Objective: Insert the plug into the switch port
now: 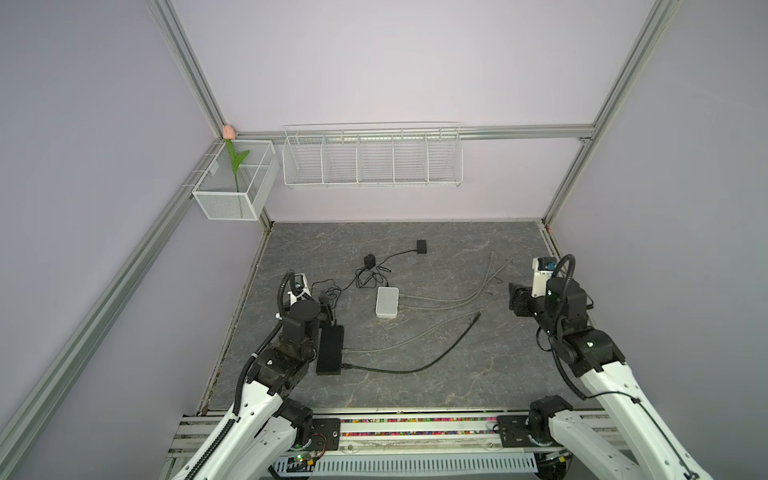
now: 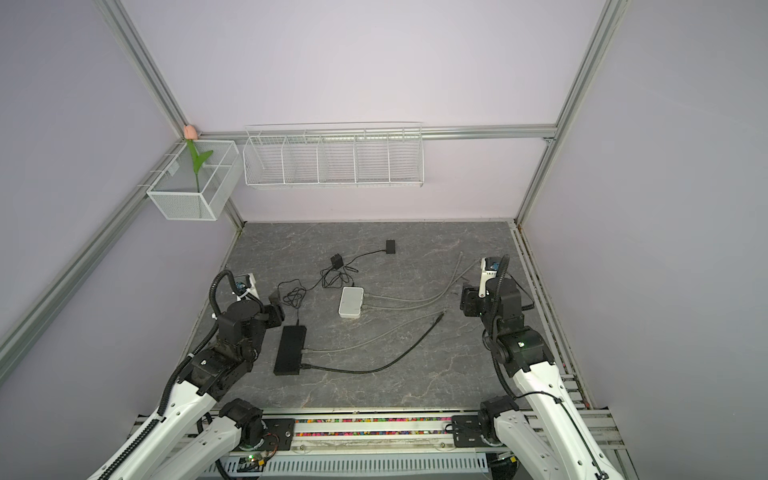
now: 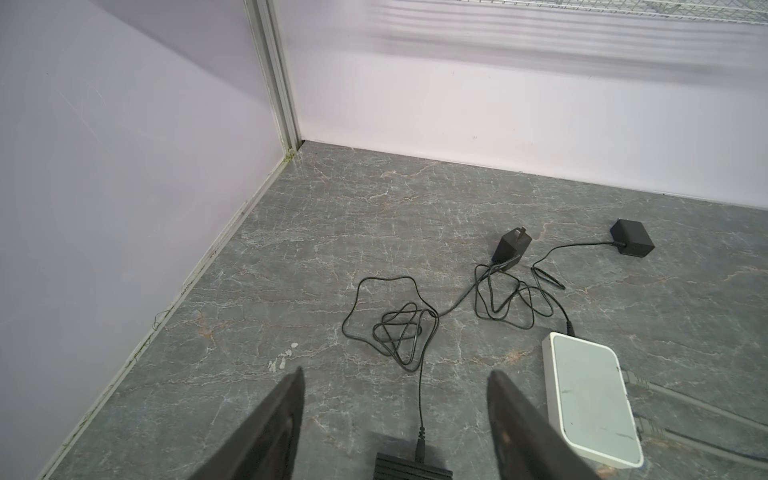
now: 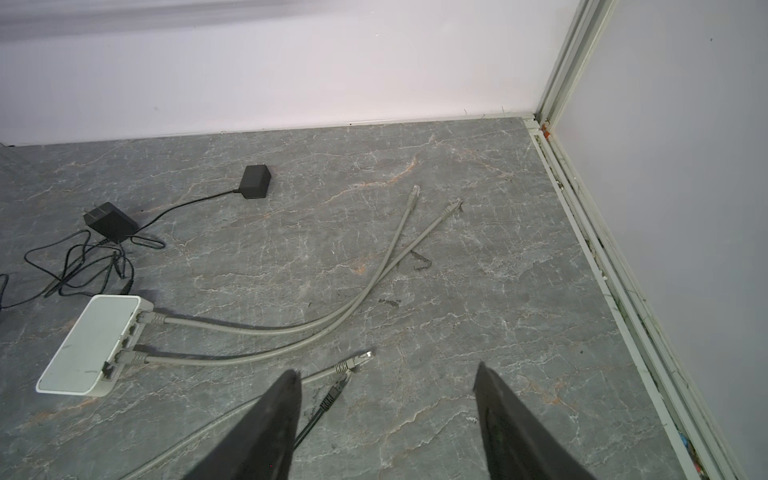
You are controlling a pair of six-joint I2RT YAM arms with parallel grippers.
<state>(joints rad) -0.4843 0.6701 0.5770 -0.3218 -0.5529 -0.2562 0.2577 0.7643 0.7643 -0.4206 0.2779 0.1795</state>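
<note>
the grey plug (image 4: pixel 360 360) lies loose on the table (image 1: pixel 436 382), right of centre in both top views, with a black plug (image 4: pixel 335 388) just beside it. their cables run back to the black switch (image 1: pixel 330 350) at the lower left of the table, and nothing holds either plug. the white switch (image 1: pixel 387 302) sits mid-table with two grey cables (image 4: pixel 257 328) already seated in its side. the right wrist view seems to show free ports next to them, though i cannot tell which one is meant. the right pincer (image 4: pixel 386 370) hovers just short of the two loose plugs, spread wide and empty. the left pincer (image 3: pixel 395 374) hangs over the end of the black switch where a thin cord enters, also spread and holding nothing. by my reading the insertion has not begun: a plug has to be picked up, turned toward a port, lined up and pushed home. two black adapters (image 3: pixel 511 245) lie toward the upper middle of the table, apart from all this.
</note>
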